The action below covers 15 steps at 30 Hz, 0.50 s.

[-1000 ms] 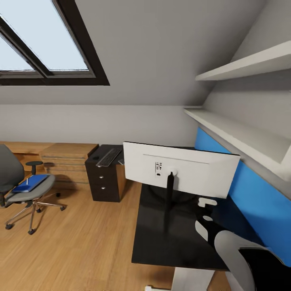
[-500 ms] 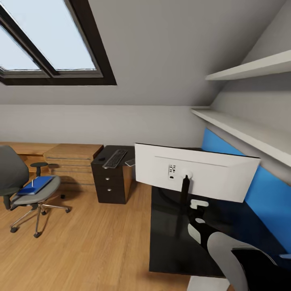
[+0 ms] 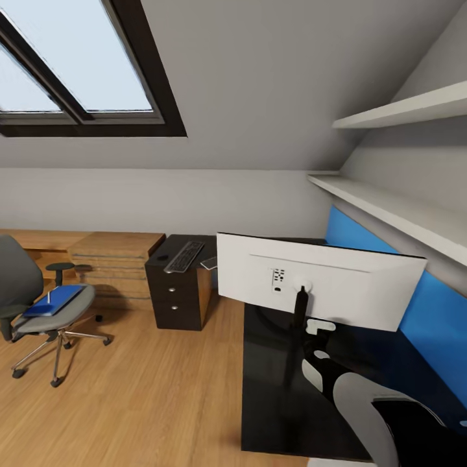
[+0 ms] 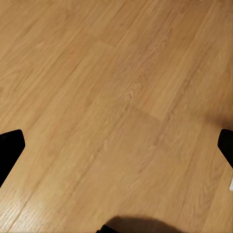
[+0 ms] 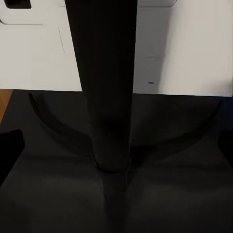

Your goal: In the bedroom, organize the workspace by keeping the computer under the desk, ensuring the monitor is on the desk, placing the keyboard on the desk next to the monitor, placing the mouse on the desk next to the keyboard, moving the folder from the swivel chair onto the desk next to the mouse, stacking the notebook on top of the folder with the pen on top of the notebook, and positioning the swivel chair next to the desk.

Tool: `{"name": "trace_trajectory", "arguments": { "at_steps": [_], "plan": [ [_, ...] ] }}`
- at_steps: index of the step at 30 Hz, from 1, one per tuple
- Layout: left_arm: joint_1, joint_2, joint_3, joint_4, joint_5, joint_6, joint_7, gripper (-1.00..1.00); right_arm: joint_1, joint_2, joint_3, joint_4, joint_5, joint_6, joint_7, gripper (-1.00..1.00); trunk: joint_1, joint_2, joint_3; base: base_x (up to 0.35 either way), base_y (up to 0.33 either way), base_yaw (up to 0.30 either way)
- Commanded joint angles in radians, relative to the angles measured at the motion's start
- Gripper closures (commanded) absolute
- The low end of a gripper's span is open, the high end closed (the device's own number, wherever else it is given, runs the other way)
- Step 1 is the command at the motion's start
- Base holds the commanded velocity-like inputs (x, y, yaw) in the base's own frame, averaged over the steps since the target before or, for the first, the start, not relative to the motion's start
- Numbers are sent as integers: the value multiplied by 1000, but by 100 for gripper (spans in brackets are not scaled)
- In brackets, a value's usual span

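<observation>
Right jaws [image 5: 116, 145] gape at the monitor [image 3: 318, 282] stand on the worktop [image 3: 285, 389], left jaws [image 4: 116, 145] gape over floor; best close squarely around the stand.

My right arm [image 3: 363, 395] reaches forward from the lower right of the head view, grey upper segment, then white and black links narrowing toward the wrist. My right tool [image 5: 116, 145] has its two dark fingertips [image 5: 9, 150] spread wide, one at each edge of the right wrist view, gripping nothing. My left tool [image 4: 116, 145] points downward, its fingertips [image 4: 8, 150] likewise far apart and unloaded.
</observation>
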Motion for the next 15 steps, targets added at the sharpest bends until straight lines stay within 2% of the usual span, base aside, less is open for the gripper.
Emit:
{"name": "trace_trajectory", "arguments": {
  "at_steps": [1,15],
  "plan": [
    [0,1,-9,-1,4,-4,8,-100,-1,0,0,1,-8,-5,1,-100,1,-1,-1,48,0,0],
    [0,1,-7,-1,4,-4,7,-100,-1,-2,1,0,-8,-5,-2,-100,1,-1,-1,210,0,0]
  ]
}}
